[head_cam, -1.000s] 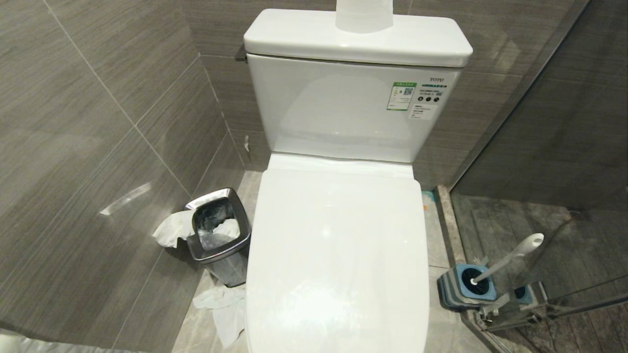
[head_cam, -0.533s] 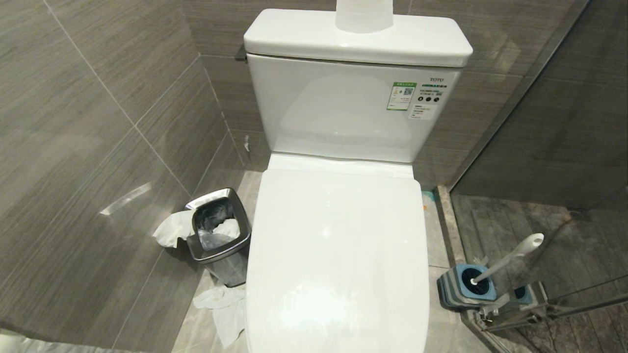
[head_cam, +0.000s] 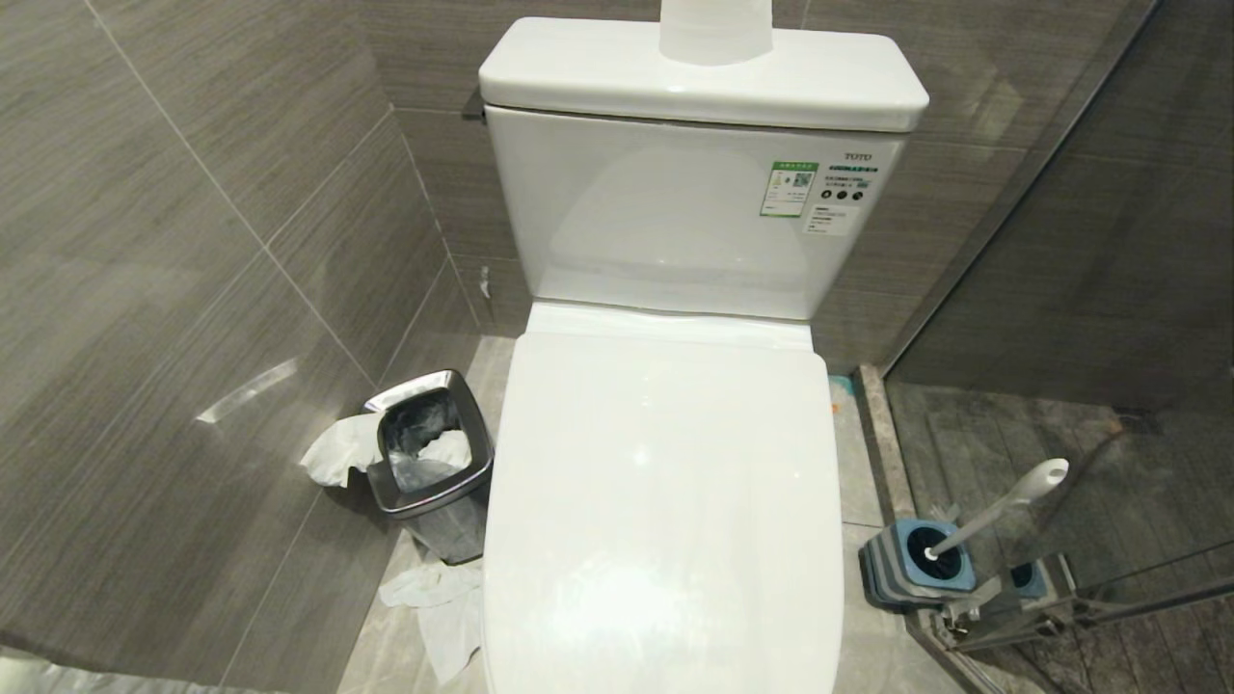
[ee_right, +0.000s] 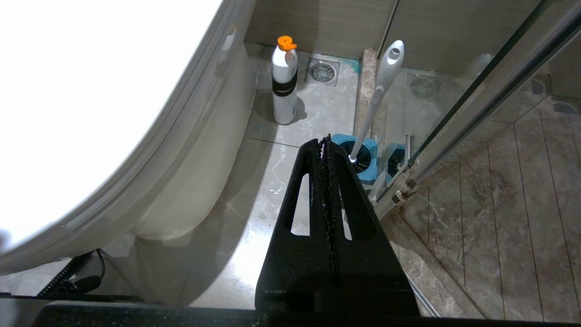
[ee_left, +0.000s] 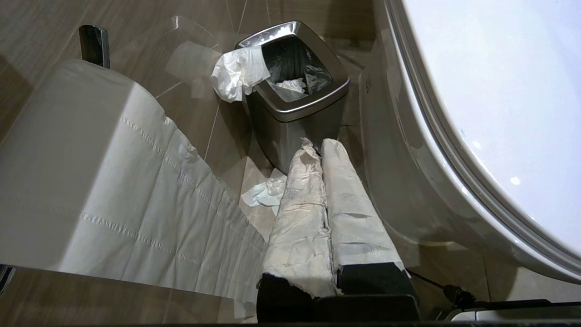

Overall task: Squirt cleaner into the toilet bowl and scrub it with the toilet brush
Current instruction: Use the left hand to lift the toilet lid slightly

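From my head camera nothing differs from a second ago; the whole scene sits exactly where it was, and neither arm shows in that view. The toilet bowl [head_cam: 665, 520] fills the centre with its white lid down, so the basin is hidden; the cistern [head_cam: 694, 212] stands at 12 o'clock behind it. The toilet brush [head_cam: 1003, 506] leans in its blue-and-grey holder [head_cam: 916, 569] on the floor at about 4 o'clock of the toilet, just beside the glass shower door [head_cam: 1109, 289]. A steel bin [head_cam: 429, 463] with crumpled tissue sits at 9 o'clock, close against the toilet's side. My left gripper [ee_left: 320, 147] hangs low beside the toilet, its paper-wrapped fingers pressed together on nothing, pointing toward the bin; a toilet roll [ee_left: 91, 181] is near it. My right gripper [ee_right: 324, 143] hangs on the other side, fingers pressed together and empty, pointing at the brush holder; a white bottle with an orange cap [ee_right: 284, 86] stands on the floor beyond, near the floor drain [ee_right: 322, 71].
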Controlling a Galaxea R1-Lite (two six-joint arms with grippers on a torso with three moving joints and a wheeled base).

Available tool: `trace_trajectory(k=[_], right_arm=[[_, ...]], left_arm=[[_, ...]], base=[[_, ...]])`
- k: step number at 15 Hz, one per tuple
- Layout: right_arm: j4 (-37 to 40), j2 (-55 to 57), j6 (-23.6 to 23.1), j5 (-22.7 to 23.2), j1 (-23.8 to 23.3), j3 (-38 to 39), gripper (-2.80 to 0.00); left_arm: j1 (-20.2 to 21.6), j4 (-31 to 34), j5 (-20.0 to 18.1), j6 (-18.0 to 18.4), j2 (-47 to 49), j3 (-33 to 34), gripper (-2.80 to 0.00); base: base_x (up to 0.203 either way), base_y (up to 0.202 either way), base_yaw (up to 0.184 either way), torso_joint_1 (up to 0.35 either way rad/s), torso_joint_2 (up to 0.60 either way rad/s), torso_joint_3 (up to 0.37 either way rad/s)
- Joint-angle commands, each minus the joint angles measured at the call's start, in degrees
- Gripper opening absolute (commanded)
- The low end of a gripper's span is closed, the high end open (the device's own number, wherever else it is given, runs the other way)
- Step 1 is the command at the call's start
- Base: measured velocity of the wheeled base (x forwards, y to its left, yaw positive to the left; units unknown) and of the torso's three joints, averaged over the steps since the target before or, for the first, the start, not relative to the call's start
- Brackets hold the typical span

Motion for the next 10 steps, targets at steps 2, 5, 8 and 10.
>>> trace_trajectory(k=[2, 5, 8, 10], right_arm=[[0.0, 0.0, 0.0, 0.1, 0.1, 0.0, -2.80], [0.0, 0.0, 0.0, 0.0, 0.0, 0.0, -2.80], [0.0, 0.0, 0.0, 0.1, 0.0, 0.0, -2.80], [0.0, 0.0, 0.0, 0.0, 0.0, 0.0, -2.80]], left_arm=[[0.0, 0.0, 0.1, 0.3, 0.0, 0.2, -2.80], [0.0, 0.0, 0.1, 0.1, 0.0, 0.2, -2.80], [0.0, 0.0, 0.1, 0.1, 0.0, 0.2, -2.80], [0.0, 0.0, 0.1, 0.1, 0.1, 0.2, -2.80]], base=[[0.000, 0.000, 0.000, 0.000, 0.00, 0.000], [0.000, 0.000, 0.000, 0.000, 0.00, 0.000], [0.000, 0.000, 0.000, 0.000, 0.00, 0.000], [0.000, 0.000, 0.000, 0.000, 0.00, 0.000]])
